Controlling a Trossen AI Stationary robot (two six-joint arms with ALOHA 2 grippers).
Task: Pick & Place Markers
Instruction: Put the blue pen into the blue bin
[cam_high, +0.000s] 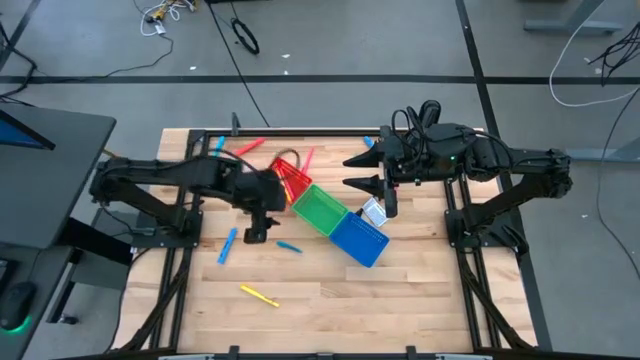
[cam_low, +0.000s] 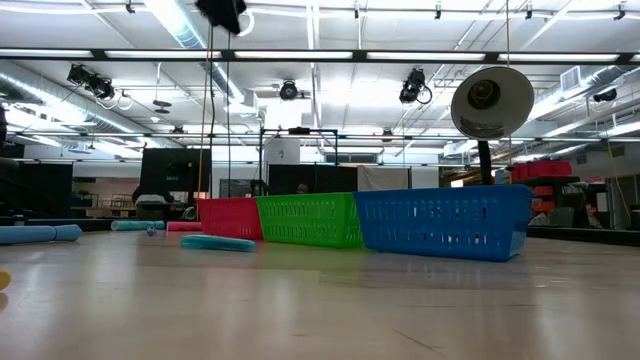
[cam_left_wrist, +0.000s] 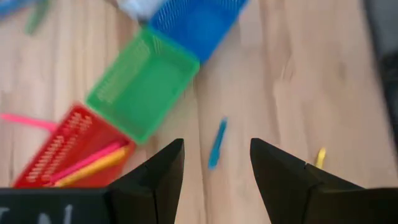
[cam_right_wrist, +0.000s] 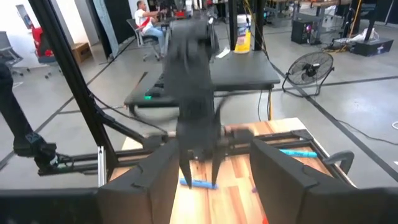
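My left gripper (cam_high: 256, 236) (cam_left_wrist: 217, 163) hangs open above the table, just left of the red bin (cam_high: 291, 180), and holds nothing. A blue marker (cam_left_wrist: 216, 143) (cam_high: 289, 246) lies flat on the wood below and ahead of its fingers. A second blue marker (cam_high: 228, 245) and a yellow one (cam_high: 259, 296) lie nearer the front edge. Pink and yellow markers (cam_left_wrist: 93, 163) lie inside the red bin. More markers (cam_high: 248, 148) lie by the far edge. My right gripper (cam_high: 350, 172) (cam_right_wrist: 214, 168) is open, raised beside the green bin (cam_high: 320, 208), with its fingers pointing toward the table's left.
Red, green and blue bins (cam_low: 440, 222) stand in a slanted row across the table's middle, touching side to side. A small white thing (cam_high: 372, 212) sits at the blue bin's far corner. Bare wood stretches along the near edge (cam_high: 400, 310). A person sits in the room beyond (cam_right_wrist: 144, 18).
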